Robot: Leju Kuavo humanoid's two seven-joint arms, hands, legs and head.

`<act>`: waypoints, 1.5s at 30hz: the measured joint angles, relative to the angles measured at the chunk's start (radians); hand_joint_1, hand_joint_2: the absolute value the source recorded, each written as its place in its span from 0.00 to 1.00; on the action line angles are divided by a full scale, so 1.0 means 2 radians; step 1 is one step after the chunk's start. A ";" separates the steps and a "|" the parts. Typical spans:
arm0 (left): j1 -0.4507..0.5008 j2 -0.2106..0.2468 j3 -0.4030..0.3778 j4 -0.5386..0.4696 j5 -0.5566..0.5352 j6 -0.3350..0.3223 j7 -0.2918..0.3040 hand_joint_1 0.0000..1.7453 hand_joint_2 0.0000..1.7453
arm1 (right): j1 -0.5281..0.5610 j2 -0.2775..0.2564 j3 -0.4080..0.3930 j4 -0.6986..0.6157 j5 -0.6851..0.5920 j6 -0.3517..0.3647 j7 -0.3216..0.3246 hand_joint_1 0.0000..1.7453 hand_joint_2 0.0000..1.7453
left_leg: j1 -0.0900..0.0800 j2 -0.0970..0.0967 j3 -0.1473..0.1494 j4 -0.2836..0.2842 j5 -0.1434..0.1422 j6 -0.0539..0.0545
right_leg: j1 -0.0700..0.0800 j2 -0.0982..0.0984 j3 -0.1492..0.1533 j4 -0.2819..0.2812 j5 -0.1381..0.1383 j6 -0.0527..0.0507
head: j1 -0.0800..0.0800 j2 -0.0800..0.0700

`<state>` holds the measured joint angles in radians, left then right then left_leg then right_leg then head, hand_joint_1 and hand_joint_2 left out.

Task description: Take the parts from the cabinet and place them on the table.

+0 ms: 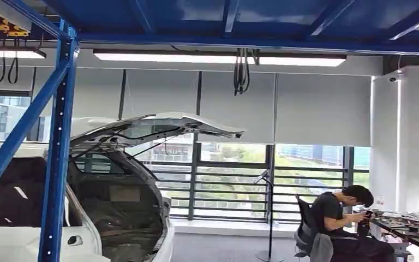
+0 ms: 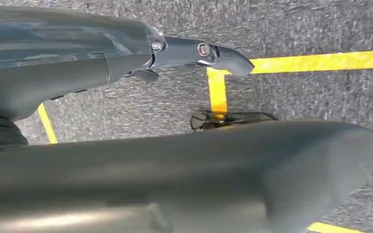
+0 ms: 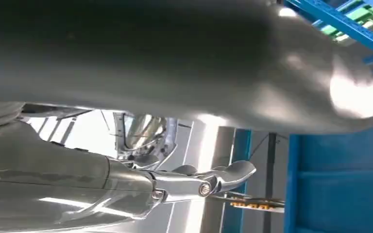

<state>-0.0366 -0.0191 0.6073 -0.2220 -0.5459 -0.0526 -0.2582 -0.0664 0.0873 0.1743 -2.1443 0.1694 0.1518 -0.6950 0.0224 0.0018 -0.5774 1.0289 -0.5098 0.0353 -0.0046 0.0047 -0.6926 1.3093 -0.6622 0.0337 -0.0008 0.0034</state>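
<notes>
My left hand (image 2: pixel 184 165) hangs over grey carpet with yellow floor lines (image 2: pixel 320 61); its dark fingers (image 2: pixel 199 51) stretch out apart from the thumb and nothing lies between them. My right hand (image 3: pixel 126 73) is raised in front of a blue steel rack (image 3: pixel 340 184), its silver fingers (image 3: pixel 213 179) spread away from the thumb and holding nothing. In the head view a blue rack upright (image 1: pixel 57 164) stands at the left. A cluttered table (image 1: pixel 414 229) runs along the far right.
A white car (image 1: pixel 125 207) with its tailgate (image 1: pixel 158 125) lifted stands behind the upright. A person (image 1: pixel 338 218) sits on a chair at the table. A thin stand (image 1: pixel 270 218) rises in front of the windows. Blue beams run overhead.
</notes>
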 joint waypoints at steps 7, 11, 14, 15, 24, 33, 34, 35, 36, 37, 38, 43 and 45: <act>0.000 0.000 0.007 0.000 -0.006 0.002 0.001 0.00 0.00 | -0.002 -0.003 0.002 -0.005 0.001 -0.003 0.000 0.00 0.00 | -0.002 -0.002 0.011 -0.001 -0.009 -0.009 | 0.004 -0.001 0.056 -0.143 0.082 -0.010 | 0.000 0.000; -0.002 0.000 0.009 0.000 -0.012 -0.002 -0.004 0.00 0.00 | 0.000 -0.004 0.005 -0.009 0.003 -0.008 0.000 0.00 0.00 | -0.002 -0.001 0.014 -0.001 -0.015 -0.020 | 0.000 0.000 0.062 -0.153 0.083 -0.019 | 0.000 0.000; -0.001 0.000 0.010 0.000 -0.015 -0.004 -0.004 0.00 0.00 | 0.001 -0.004 0.010 -0.010 0.004 -0.010 0.000 0.00 0.00 | -0.002 -0.001 -0.034 0.095 -0.062 -0.022 | 0.001 -0.001 0.066 -0.155 0.080 -0.026 | 0.000 0.000; 0.000 0.001 0.011 0.000 -0.016 -0.004 -0.004 0.00 0.00 | 0.002 -0.004 0.011 -0.010 0.004 -0.010 0.000 0.00 0.00 | -0.002 -0.001 -0.053 0.130 -0.072 -0.023 | 0.001 -0.001 0.067 -0.155 0.078 -0.027 | 0.000 0.000; 0.000 0.003 0.015 0.000 -0.021 -0.003 -0.004 0.00 0.00 | 0.007 -0.004 0.012 -0.015 0.007 -0.019 0.000 0.00 0.00 | -0.006 -0.002 -0.010 0.006 0.005 -0.010 | 0.004 0.003 0.083 -0.151 0.060 -0.014 | 0.000 0.000; 0.000 0.004 0.017 0.000 -0.027 -0.004 -0.007 0.00 0.00 | 0.019 -0.005 0.012 -0.015 0.001 -0.004 0.000 0.00 0.00 | 0.000 -0.002 0.006 0.000 -0.004 0.000 | -0.002 0.000 0.004 -0.023 0.033 0.005 | 0.000 0.000; 0.000 0.004 0.019 0.000 -0.027 -0.004 -0.007 0.00 0.00 | 0.021 -0.005 0.010 -0.010 -0.004 0.002 0.002 0.00 0.00 | 0.000 -0.002 0.011 0.000 -0.007 -0.001 | -0.002 0.000 0.018 -0.062 0.059 0.004 | 0.000 0.000; 0.000 0.003 0.022 0.000 -0.026 -0.004 -0.008 0.00 0.00 | 0.023 -0.003 0.009 -0.004 -0.007 0.009 0.007 0.00 0.00 | 0.000 -0.003 0.015 0.000 -0.009 -0.003 | -0.002 0.000 0.037 -0.109 0.086 0.001 | 0.000 0.000; 0.001 0.002 0.024 0.000 -0.026 -0.004 -0.010 0.00 0.00 | 0.025 -0.002 0.007 0.001 -0.011 0.013 0.011 0.00 0.00 | 0.000 -0.003 0.017 -0.001 -0.011 -0.005 | -0.001 -0.001 0.048 -0.131 0.089 -0.002 | 0.000 0.000; 0.000 0.002 0.027 0.000 -0.025 -0.003 -0.010 0.00 0.00 | 0.027 -0.001 0.003 0.007 -0.016 0.018 0.019 0.00 0.00 | -0.002 -0.003 0.017 -0.001 -0.013 -0.008 | 0.002 -0.001 0.049 -0.139 0.088 -0.004 | 0.000 0.000; 0.000 0.001 0.030 0.000 -0.021 -0.001 -0.011 0.00 0.00 | 0.029 0.001 0.000 0.012 -0.021 0.022 0.035 0.00 0.00 | -0.003 -0.003 0.015 0.000 -0.013 -0.010 | 0.002 -0.001 0.049 -0.142 0.086 -0.007 | 0.000 0.000; 0.002 -0.004 0.043 0.000 -0.012 0.002 -0.010 0.00 0.00 | 0.037 0.003 -0.014 0.036 -0.029 0.032 0.073 0.00 0.00 | -0.003 -0.002 0.019 -0.006 -0.013 -0.010 | 0.002 0.001 0.050 -0.144 0.085 -0.008 | 0.000 0.000; 0.003 -0.006 0.051 0.000 -0.005 0.005 -0.010 0.00 0.00 | 0.038 0.003 -0.019 0.046 -0.027 0.033 0.092 0.00 0.00 | -0.003 -0.002 0.020 -0.009 -0.012 -0.011 | 0.002 0.001 0.050 -0.144 0.085 -0.010 | 0.000 0.000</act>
<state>-0.0311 -0.0305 0.7091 -0.2220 -0.5554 -0.0420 -0.2781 0.0099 0.0927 0.1369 -2.0515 0.1148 0.2186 -0.5111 0.0174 -0.0021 -0.5370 1.0118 -0.5344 0.0133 -0.0005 0.0064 -0.5930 1.0219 -0.4932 0.0146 -0.0004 0.0038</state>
